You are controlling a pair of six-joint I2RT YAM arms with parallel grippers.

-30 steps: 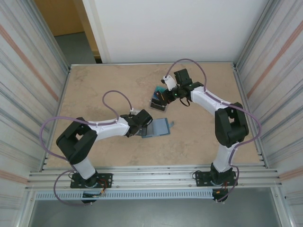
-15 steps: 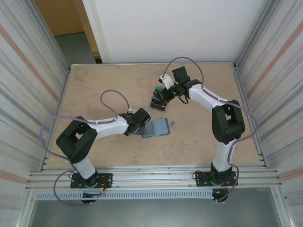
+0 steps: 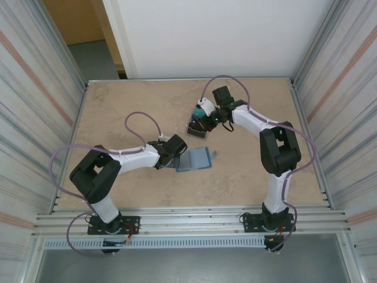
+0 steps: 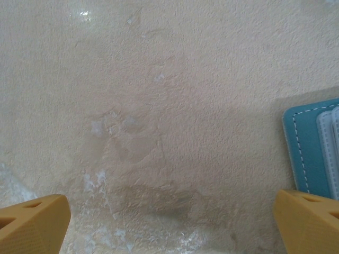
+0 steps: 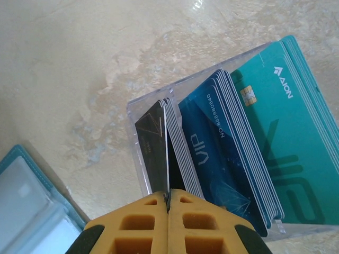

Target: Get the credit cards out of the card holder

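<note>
Lying open, card holder (image 3: 197, 159) just beside released left claw (image 4: 169, 211); right claw (image 5: 168, 203) clenched over credit cards (image 5: 286, 137) in tray (image 5: 136, 119).

Bright, even light; faint tabletop glare

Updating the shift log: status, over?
Left end effector open beside slate-blue bifold card holder. Right end effector shut on thin black card in clear plastic tray. Nothing obstructing.
</note>
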